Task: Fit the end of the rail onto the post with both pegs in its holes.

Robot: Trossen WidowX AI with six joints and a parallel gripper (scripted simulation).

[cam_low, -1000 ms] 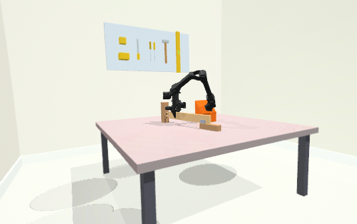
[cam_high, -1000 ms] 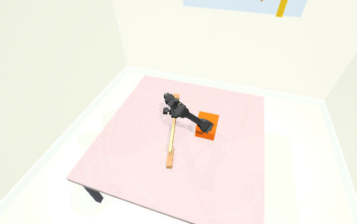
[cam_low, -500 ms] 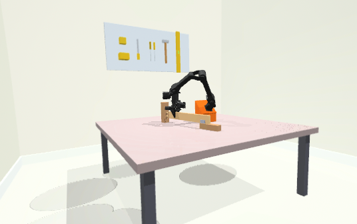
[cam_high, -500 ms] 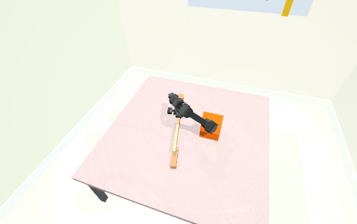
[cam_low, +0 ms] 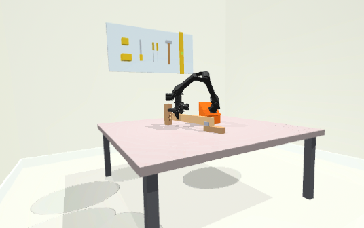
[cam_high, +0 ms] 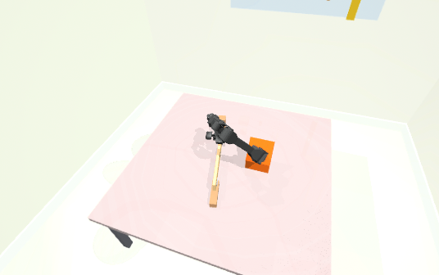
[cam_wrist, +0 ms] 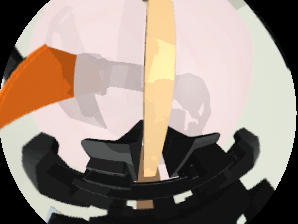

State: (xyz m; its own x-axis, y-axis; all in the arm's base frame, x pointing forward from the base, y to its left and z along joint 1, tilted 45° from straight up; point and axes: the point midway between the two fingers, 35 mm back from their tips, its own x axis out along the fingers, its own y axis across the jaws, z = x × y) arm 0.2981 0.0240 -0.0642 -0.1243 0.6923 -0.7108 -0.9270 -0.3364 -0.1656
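Looking from the top, the gripper (cam_high: 214,124) clamps the rail (cam_high: 217,161) near the post (cam_high: 222,119). Exterior: rail end lifted beside the post, far end bracketed. Wrist: rail runs straight ahead; keep it level, push squarely onto pegs.

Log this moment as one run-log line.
gripper: shut on rail near post | far end: on footboard block | seated on pegs: cannot tell | release: not yet
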